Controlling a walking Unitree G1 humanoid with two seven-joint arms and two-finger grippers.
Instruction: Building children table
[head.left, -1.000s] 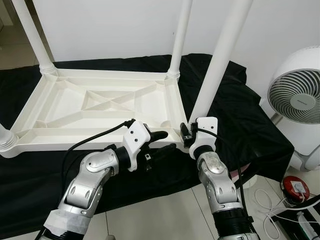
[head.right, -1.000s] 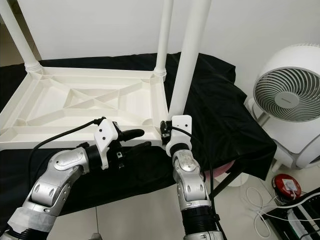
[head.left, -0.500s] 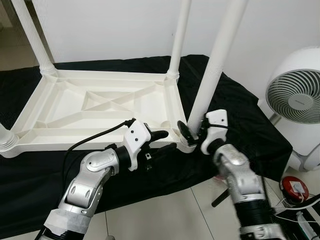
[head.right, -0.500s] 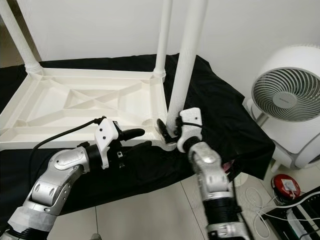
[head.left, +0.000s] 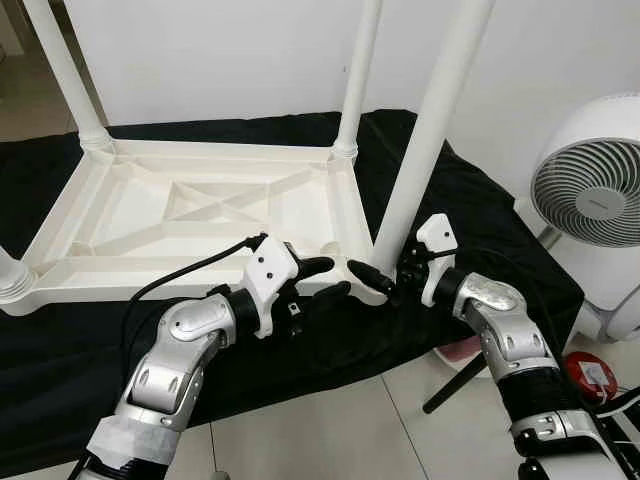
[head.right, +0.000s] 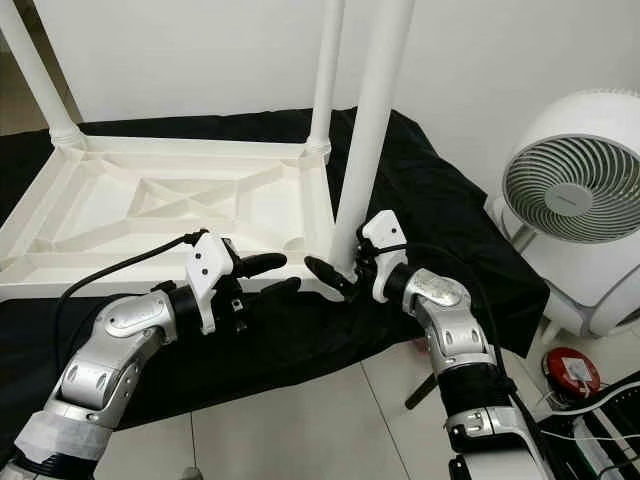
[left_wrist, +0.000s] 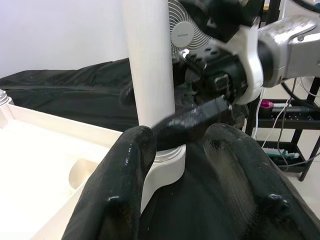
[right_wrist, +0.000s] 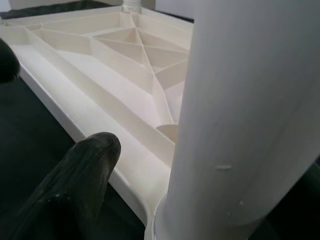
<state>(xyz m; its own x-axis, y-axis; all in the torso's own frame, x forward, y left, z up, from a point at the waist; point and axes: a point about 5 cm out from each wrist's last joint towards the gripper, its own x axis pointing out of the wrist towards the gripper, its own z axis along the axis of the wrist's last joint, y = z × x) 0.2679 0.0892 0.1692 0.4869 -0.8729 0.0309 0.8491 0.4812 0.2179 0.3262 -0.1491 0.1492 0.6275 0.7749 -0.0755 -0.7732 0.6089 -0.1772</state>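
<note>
The white children table (head.left: 200, 205) lies upside down on a black cloth (head.left: 480, 230), with its legs pointing up. At its near right corner stands one white leg (head.left: 425, 140). The right gripper (head.left: 385, 283) is at the base of this leg, its fingers (head.left: 362, 270) spread on both sides of it, but I cannot tell if they press it. The left gripper (head.left: 325, 280) is at the table's near edge, just beside that corner, with fingers open and empty. A white fan (head.left: 595, 195) stands further right.

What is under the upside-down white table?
A black cloth lies under the upside-down table, spreading past its edges and draping down toward the tiled floor. Whatever supports the cloth is mostly covered.
</note>
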